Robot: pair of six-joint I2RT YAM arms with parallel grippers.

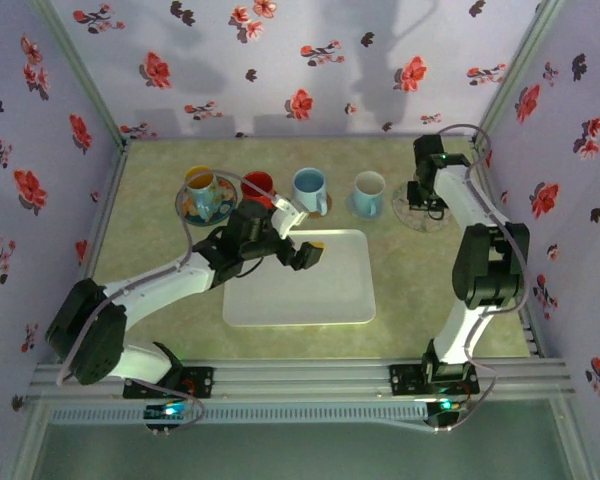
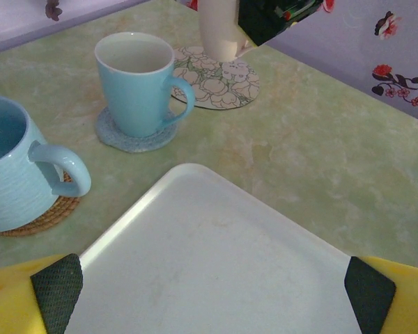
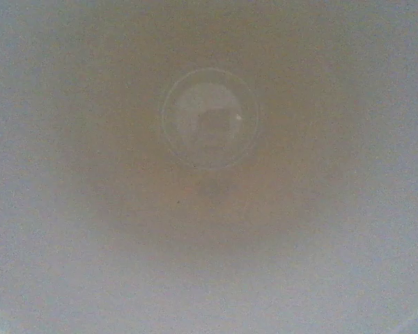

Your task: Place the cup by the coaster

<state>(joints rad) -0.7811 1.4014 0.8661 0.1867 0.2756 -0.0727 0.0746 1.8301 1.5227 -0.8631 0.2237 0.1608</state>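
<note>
We are judging the task close to its end from how things are lying. The table (image 1: pixel 420 290) is boxed in by flowered walls (image 1: pixel 570 150), one of them standing close outboard of the right claw (image 1: pixel 427 200). The white tray (image 1: pixel 310 290) is lying directly under the left claw (image 1: pixel 308 254), whose yellow fingers (image 2: pixel 7 306) are standing spread wide with only bare tray between them. The right arm is reaching toward the far right of the table, and the cream cup (image 2: pixel 219 28) is sitting right under its claw, over the far part of the flowered coaster (image 2: pixel 219 87). We cannot tell whether the cup's base is resting there or hanging just clear. The right wrist camera is looking straight down into the pale cup, so we cannot tell whether that claw is pinching it or standing loose. We are judging what is left as settling the cup, releasing it and lifting away.

As for room, a teal mug (image 2: pixel 139 90) on a grey-blue coaster (image 2: pixel 125 136) is standing just left of the right claw, near the flowered coaster but apart from it. A pale blue mug (image 2: pixel 14 174) on a woven coaster (image 2: pixel 45 219) is standing straight beyond the left claw. Open table is lying on the near side of the right claw, between the flowered coaster and the tray's corner. We are judging straight up as the freest way out.
</note>
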